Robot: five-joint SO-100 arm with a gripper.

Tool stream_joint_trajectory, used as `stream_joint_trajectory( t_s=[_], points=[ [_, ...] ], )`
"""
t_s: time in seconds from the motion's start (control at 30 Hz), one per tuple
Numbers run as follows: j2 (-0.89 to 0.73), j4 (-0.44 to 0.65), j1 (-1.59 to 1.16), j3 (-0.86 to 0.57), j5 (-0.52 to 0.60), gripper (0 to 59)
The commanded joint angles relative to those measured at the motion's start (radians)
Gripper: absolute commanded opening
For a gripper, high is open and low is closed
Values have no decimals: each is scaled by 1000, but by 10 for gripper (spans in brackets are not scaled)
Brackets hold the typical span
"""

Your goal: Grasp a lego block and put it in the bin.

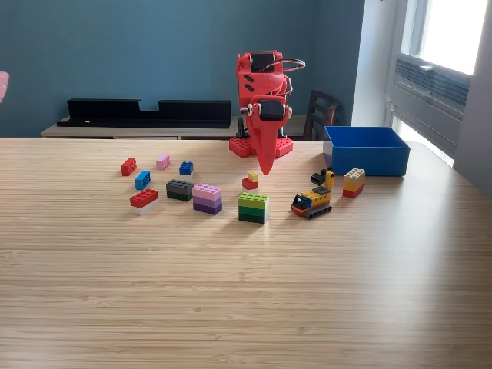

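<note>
My red arm stands at the back of the wooden table. Its gripper (pixel 267 169) points down at a slant, its jaws together in one tapered tip and holding nothing. The tip hangs just above and to the right of a small yellow-on-red lego block (pixel 250 181). The blue bin (pixel 367 150) sits open-topped at the exterior view's right, behind the blocks. A green stacked block (pixel 253 207) and a pink-and-purple block (pixel 207 198) lie in front of the gripper.
More blocks lie at the left: red (pixel 128 166), pink (pixel 163 161), two blue (pixel 142 180), red-and-white (pixel 144 200), dark grey (pixel 180 189). A lego vehicle (pixel 311 202) and a tan-topped stack (pixel 354 182) sit near the bin. A chair (pixel 319 114) stands behind.
</note>
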Motion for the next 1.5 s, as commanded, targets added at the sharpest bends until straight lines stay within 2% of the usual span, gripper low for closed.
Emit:
stream_joint_trajectory(
  t_s=[0.03, 1.0, 1.23, 1.43, 1.5],
  points=[
    [14, -18, 28, -2, 89, 1],
    [14, -18, 23, -3, 92, 1],
    [14, -48, 21, -3, 107, 3],
    [11, -46, 3, -94, 89, 4],
    [11, -46, 2, -155, 123, 37]
  ],
)
